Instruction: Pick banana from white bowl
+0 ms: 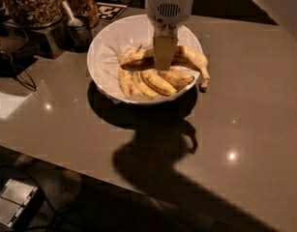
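The white bowl (103,45) stands on the grey-brown table at the back centre, lined with crinkled white paper. The long curved banana (192,58) lies across the top of the pile, its dark streak to the left and its blackened tip sticking out over the bowl's right rim. My gripper (165,65) comes straight down from above over the bowl's middle and is shut on this banana at mid-length. Several shorter yellow bananas (157,82) lie under it in the bowl.
Glass jars of nuts (32,4) stand at the back left, with a metal cup and spoon (78,29) beside the bowl. A black-and-white marker tag (111,11) lies behind. Cables (15,69) run at the left. The table's front edge runs diagonally at lower left.
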Tool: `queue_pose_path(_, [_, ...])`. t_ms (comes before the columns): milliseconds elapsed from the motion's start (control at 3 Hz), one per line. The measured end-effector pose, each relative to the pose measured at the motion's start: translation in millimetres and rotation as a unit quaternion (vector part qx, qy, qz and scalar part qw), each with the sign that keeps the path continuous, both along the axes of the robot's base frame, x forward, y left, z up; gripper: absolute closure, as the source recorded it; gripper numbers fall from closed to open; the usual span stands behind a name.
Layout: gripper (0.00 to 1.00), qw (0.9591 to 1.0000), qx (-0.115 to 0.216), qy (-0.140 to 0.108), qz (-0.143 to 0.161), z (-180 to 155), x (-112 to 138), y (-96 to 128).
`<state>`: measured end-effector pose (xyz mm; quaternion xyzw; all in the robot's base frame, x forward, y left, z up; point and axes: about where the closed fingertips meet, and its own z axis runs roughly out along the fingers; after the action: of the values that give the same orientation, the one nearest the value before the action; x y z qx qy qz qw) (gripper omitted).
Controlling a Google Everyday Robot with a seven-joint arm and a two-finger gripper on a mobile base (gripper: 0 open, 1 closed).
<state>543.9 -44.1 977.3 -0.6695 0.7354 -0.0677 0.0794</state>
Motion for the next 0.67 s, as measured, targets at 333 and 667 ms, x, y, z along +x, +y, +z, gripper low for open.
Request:
queue_pose_path(333, [1.00,0.9997,0.003,-0.004,-0.023,7,-13,-4])
queue_pose_path(667, [1.00,0.9986,0.007,-0.004,-0.052,9,-27,-11])
